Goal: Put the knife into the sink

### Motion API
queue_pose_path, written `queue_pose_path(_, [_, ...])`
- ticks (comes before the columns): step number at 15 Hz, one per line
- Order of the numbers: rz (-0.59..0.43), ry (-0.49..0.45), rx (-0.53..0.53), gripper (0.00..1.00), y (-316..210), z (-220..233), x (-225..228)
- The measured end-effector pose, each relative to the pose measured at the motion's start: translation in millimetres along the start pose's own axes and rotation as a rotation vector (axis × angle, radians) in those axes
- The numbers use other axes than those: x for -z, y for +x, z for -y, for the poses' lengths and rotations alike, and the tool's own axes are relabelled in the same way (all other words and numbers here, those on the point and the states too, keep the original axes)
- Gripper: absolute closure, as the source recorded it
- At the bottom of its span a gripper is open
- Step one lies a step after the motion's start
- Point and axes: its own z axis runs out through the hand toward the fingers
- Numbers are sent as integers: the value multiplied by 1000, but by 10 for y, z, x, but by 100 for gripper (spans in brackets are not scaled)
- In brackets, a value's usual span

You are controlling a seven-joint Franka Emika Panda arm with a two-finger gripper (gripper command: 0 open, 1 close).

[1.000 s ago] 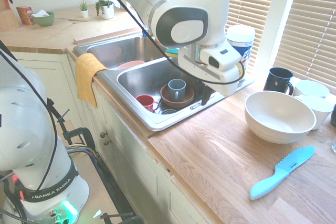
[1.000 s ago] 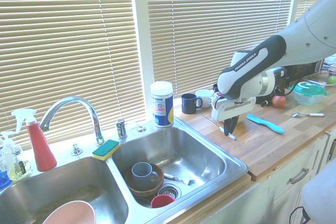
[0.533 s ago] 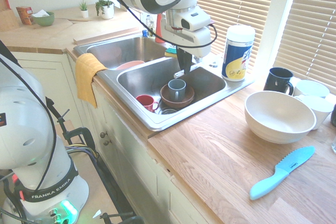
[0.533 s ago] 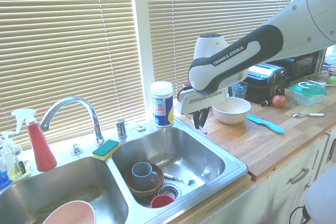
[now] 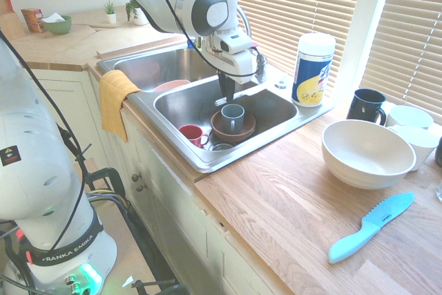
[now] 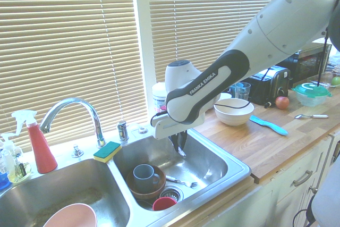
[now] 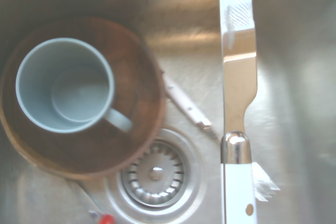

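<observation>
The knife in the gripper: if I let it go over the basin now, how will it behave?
The knife looks stiff, a metal blade on a hard white handle, so it should probably fall without flexing. The steel sink looks smooth, so it may slide or clatter. The mug in the brown bowl sits nearby and could be struck.

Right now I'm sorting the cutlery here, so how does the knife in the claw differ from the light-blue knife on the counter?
The knife has a white handle and a smooth silver blade; the light-blue knife is one colour with a serrated edge. The knife hangs in the claw over the sink; the light-blue knife lies flat on the wooden counter. The light-blue knife looks bulkier. Both are knives.
</observation>
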Motion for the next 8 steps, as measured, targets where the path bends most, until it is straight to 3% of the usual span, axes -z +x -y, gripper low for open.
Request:
queue_pose_path(3, [8, -14, -10, 100, -131, 122, -402])
queue_pose_path(8, [25, -32, -52, 100, 121, 86, -1000])
